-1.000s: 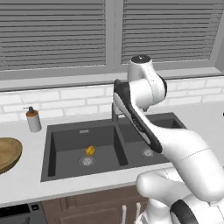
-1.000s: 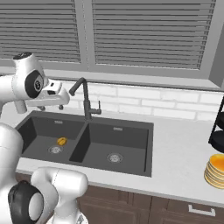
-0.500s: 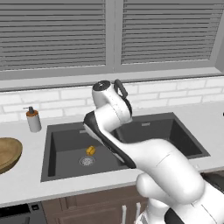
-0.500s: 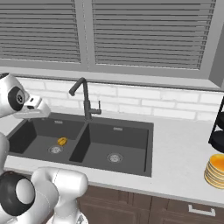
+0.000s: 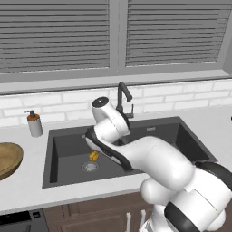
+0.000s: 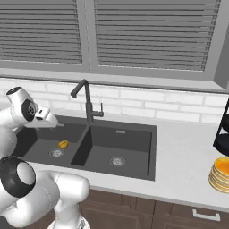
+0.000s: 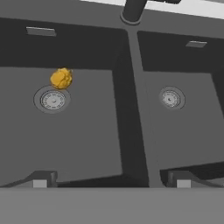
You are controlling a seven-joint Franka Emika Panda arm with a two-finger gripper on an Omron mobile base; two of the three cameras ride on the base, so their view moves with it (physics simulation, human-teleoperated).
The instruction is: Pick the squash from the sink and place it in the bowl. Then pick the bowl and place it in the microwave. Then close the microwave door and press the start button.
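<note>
So the arm's hanging over the sink [image 5: 59,136] and nothing's been grabbed. The tool [image 7: 111,183] is spread wide, empty, both little tips poking up at the bottom of the hand view with the basin divider running between them.

Everything below is relative to the sink. The squash [image 5: 94,156] sits on the floor of the left basin, touching the back edge of that basin's round drain [image 5: 90,166]. Here's what matters for the grab: the tool is centred over the right part of the left basin, so the squash lies off to the left and a bit further toward the faucet [image 6: 86,101] side. My guess is the hand needs to slide left and then drop. The squash is a lumpy blob, no real long axis I can make out, so finger orientation probably doesn't matter much. Only one arm here, so no question of who's closer.

Counts: one squash, two basins, two drains, one faucet, one bowl [image 5: 8,158]. The bowl's out on the surface left of the sink, well apart from the squash. There's also one soap bottle [image 5: 34,123] behind the sink's left corner and one stack of orange plates [image 6: 220,174] far off to the right.
</note>
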